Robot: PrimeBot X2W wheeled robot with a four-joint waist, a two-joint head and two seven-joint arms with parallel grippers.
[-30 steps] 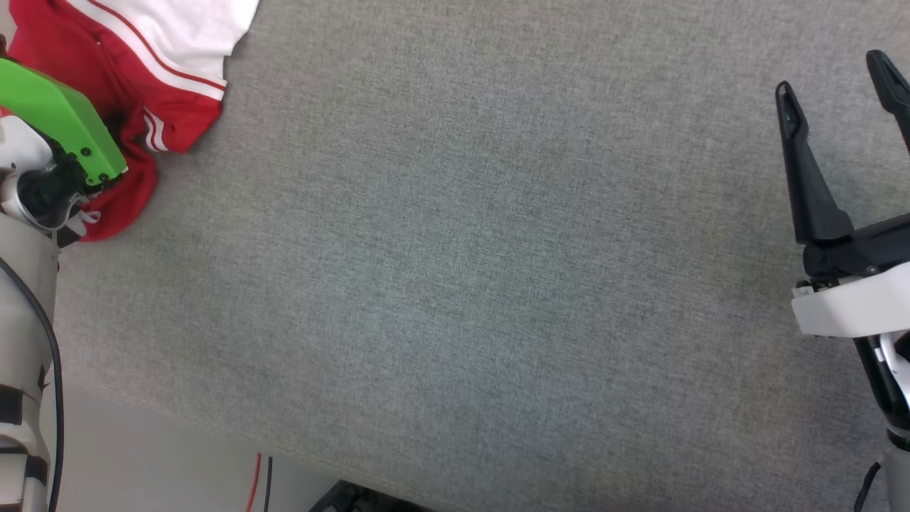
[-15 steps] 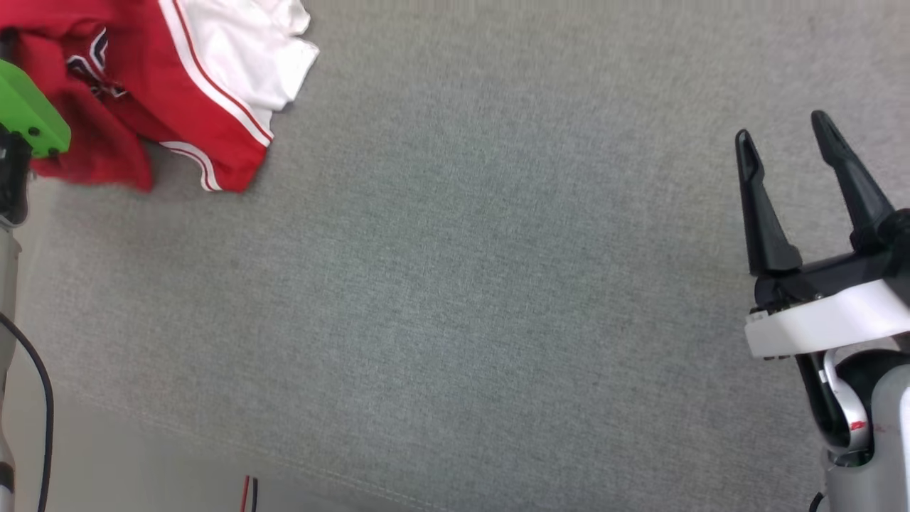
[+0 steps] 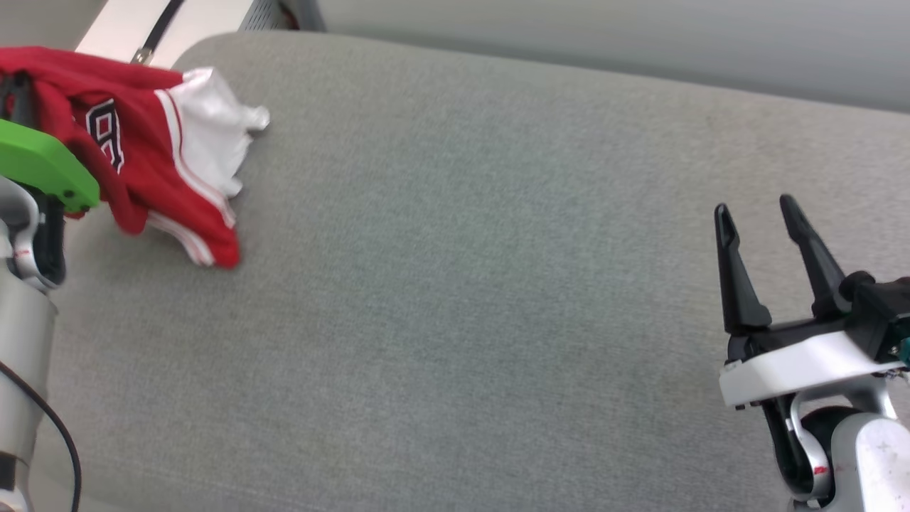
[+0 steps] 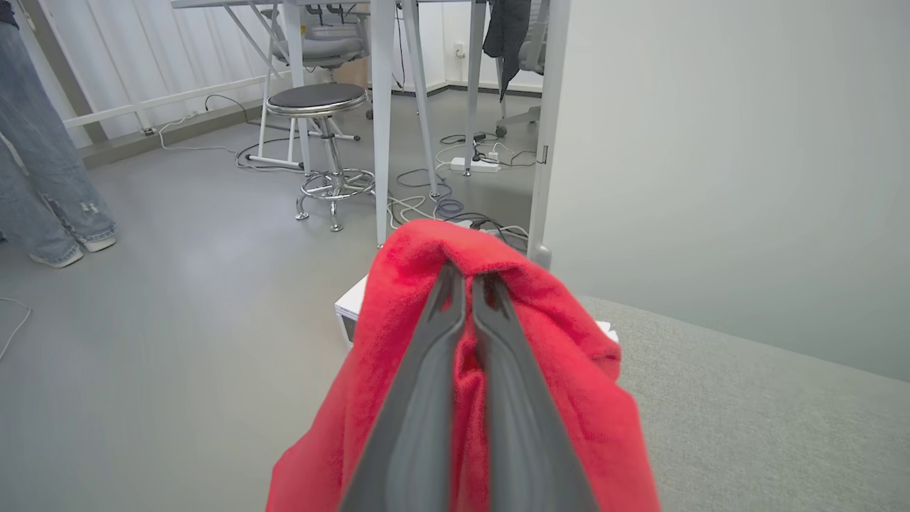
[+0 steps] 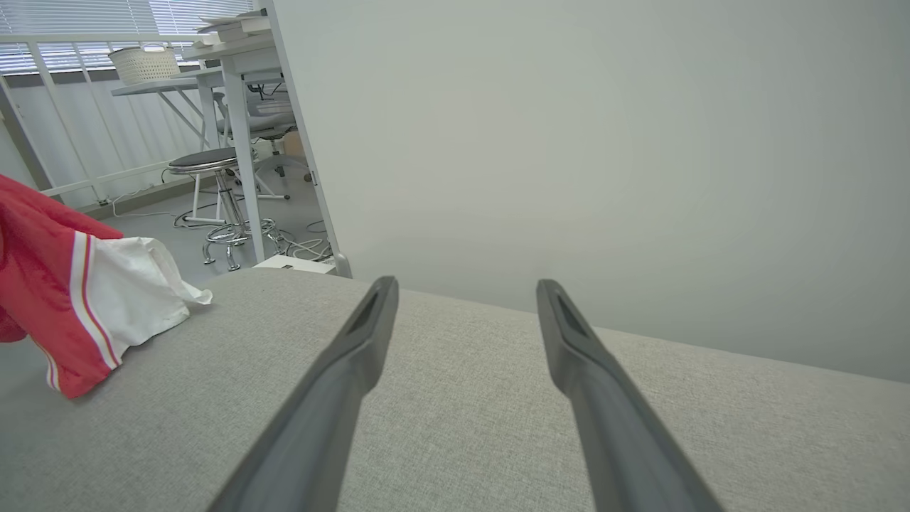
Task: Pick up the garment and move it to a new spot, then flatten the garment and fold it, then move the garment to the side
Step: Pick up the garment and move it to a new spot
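Red cloth at left jaws: the garment point(image 4: 398, 313) is bunched over and around both fingers of the left gripper point(image 4: 469, 274). The jaws are pinched almost together on a fold of it.
Hang below left jaws: the rest of the garment droops from the grip. The white sleeve point(image 3: 210, 135) and part of the black print point(image 3: 105, 135) are on the side toward the other arm. The lowest red hem touches or skims the grey padded surface point(image 3: 455, 299); which one cannot be told.
Right gripper point(image 3: 755, 206): jaws spread wide with nothing between them, well apart from the garment, over bare surface.
Beyond left jaws: a corner of the surface lies beside the fingertips. Past it are open floor point(image 4: 178, 284), a stool point(image 4: 320, 99) and, far off, a person's legs in jeans point(image 4: 43, 178).
Step (judged): carrying to a new spot; flattening and folding not yet done.
Risk 1: the grip holds one small bunch, so trailing cloth dragging on the surface could tug it out of the pinch.
Risk 2: letting go this near the corner could let the garment slide to the floor.
Risk 3: if it is dropped as a heap, the sleeves may tuck under and flattening gets harder.
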